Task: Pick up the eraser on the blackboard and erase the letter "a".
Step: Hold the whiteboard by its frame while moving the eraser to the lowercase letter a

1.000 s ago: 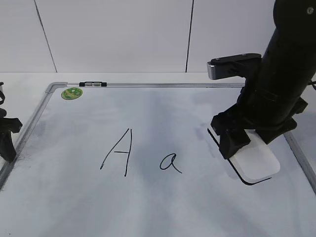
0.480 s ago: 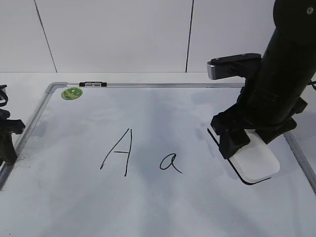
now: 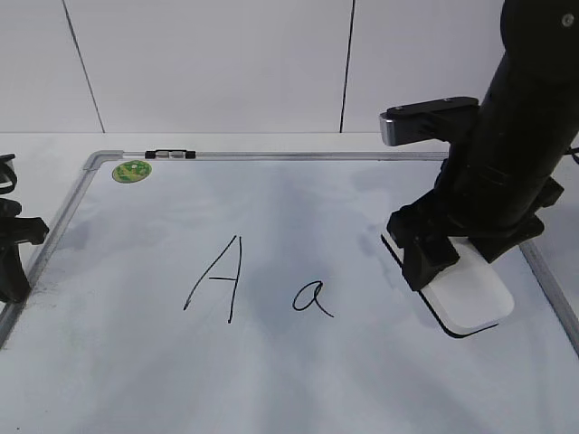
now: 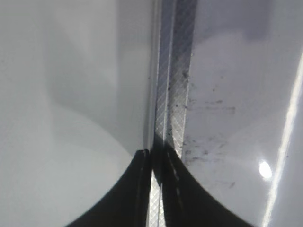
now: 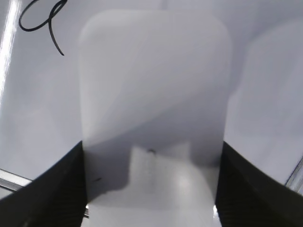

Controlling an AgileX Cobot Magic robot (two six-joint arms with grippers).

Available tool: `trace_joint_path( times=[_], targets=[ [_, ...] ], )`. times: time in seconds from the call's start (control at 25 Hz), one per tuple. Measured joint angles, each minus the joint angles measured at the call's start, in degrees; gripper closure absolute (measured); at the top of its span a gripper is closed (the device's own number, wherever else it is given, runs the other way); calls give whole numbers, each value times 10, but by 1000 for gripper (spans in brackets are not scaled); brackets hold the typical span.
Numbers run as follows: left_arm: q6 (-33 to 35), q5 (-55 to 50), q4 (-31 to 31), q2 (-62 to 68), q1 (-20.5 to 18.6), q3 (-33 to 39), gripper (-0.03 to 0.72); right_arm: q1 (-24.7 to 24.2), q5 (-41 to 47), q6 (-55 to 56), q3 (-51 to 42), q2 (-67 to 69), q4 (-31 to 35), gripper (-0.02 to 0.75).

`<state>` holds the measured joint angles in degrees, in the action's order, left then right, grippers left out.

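The white eraser (image 3: 470,303) lies on the blackboard (image 3: 271,380) at its right side. My right gripper (image 3: 452,267) straddles it, both fingers pressed on its long sides. In the right wrist view the eraser (image 5: 154,94) fills the space between the fingers of that gripper (image 5: 151,147). The small letter "a" (image 3: 312,298) is left of the eraser, and part of it shows in the right wrist view (image 5: 40,19). My left gripper (image 3: 14,271) is shut on the board's left frame (image 4: 175,94), pinching its edge.
A taller capital "A" (image 3: 217,278) stands left of the small "a". A round green sticker (image 3: 132,170) sits at the board's far left corner, beside a small clip (image 3: 170,154) on the top frame. A white wall stands behind the board.
The left gripper has closed on the board's edge. The right gripper and the eraser have barely moved, perhaps rising a trace.
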<state>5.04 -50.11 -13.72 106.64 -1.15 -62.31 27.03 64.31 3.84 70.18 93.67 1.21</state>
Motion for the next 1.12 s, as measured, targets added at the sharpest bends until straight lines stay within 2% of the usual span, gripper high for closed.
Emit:
trace_joint_path(
  times=[0.52,0.84,1.12],
  targets=[
    [2,0,-2,0,0,0,638,3,-8,0,1,80,-4,177],
    [3,0,-5,0,0,0,638,72,-8,7,54,112,-38,177],
    [3,0,-7,0,0,0,638,81,1,10,100,143,-41,177]
  ],
)
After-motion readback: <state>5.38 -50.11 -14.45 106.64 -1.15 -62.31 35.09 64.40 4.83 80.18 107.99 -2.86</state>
